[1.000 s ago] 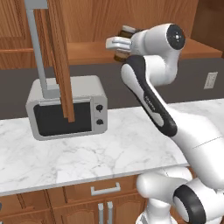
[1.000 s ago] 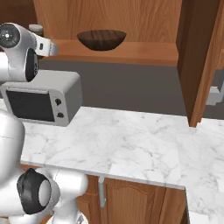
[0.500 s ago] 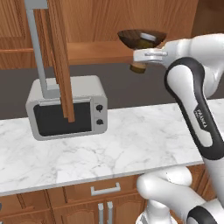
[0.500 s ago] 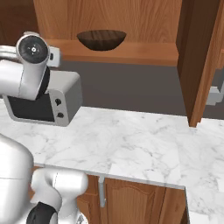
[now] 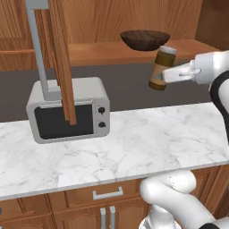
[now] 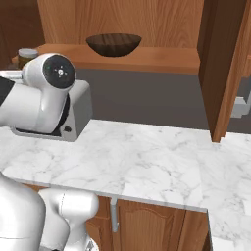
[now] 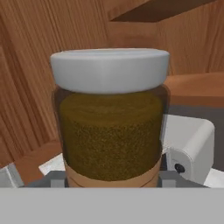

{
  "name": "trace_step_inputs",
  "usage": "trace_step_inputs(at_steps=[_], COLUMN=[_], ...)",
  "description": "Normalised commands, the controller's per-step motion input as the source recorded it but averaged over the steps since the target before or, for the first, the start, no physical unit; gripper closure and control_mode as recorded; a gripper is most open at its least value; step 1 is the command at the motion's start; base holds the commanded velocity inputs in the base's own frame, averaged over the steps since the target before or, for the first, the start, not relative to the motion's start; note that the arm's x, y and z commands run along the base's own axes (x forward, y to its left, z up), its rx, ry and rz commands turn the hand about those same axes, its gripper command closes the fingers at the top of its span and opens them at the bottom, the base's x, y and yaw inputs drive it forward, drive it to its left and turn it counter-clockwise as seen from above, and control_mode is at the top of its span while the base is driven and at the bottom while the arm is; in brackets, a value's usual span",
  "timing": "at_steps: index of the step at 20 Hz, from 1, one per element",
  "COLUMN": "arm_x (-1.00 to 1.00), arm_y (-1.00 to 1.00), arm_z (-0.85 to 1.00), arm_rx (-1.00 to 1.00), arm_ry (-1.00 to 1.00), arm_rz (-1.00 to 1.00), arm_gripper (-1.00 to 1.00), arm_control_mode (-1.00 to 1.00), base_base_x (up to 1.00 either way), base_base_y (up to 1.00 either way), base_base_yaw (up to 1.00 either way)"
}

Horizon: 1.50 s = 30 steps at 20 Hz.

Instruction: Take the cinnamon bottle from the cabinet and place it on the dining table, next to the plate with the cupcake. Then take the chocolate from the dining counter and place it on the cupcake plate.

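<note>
Out in the air above the right half of the marble counter (image 5: 134,147), level with the front lip of the cabinet shelf (image 5: 89,53), the gripper (image 5: 166,76) is clamped on the cinnamon bottle (image 5: 160,68), its jaws pressed against the lower part of the jar from either side. The bottle hangs clear of both shelf and counter, touching neither. Its long axis runs close to vertical but leans a little, with the pale cap tipped toward the upper right in the left base view and the base toward the lower left. In the hand view the cinnamon bottle (image 7: 110,118) stands cap uppermost, brown powder showing through the clear wall above a tan band at the foot. In the right base view its cap and upper body (image 6: 27,55) peep out just behind the arm's white wrist, near the left end of the shelf. A dark wooden bowl (image 5: 145,39) sits on the shelf just behind and left of the bottle. A grey microwave (image 5: 68,114) stands toward the back left of the counter, well apart from the bottle, with an open wooden cabinet door (image 5: 60,58) hanging in front of it.
</note>
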Motion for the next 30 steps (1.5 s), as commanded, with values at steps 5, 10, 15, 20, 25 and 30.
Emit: trace_step_inputs(at_steps=[5,10,15,20,25,30], arm_x=[-0.35,-0.34,-0.25,-0.08,0.0,0.0], arm_y=[-0.1,-0.27,-0.34,-0.22,-0.02,0.0], arm_z=[-0.3,-0.33,-0.31,-0.22,0.0,0.0], arm_rx=[-0.18,-0.1,0.0,0.0,0.0,0.0], arm_ry=[0.0,0.0,-0.04,-0.05,0.0,0.0], arm_rz=[0.04,0.01,0.05,0.09,0.02,0.0], arm_gripper=[1.0,1.0,1.0,1.0,1.0,1.0], arm_control_mode=[-1.0,-1.0,-1.0,-1.0,-1.0,1.0], base_base_x=[0.0,0.0,0.0,0.0,0.0,0.0], base_base_y=[0.0,0.0,0.0,0.0,0.0,0.0], base_base_yaw=[0.0,0.0,0.0,0.0,0.0,0.0])
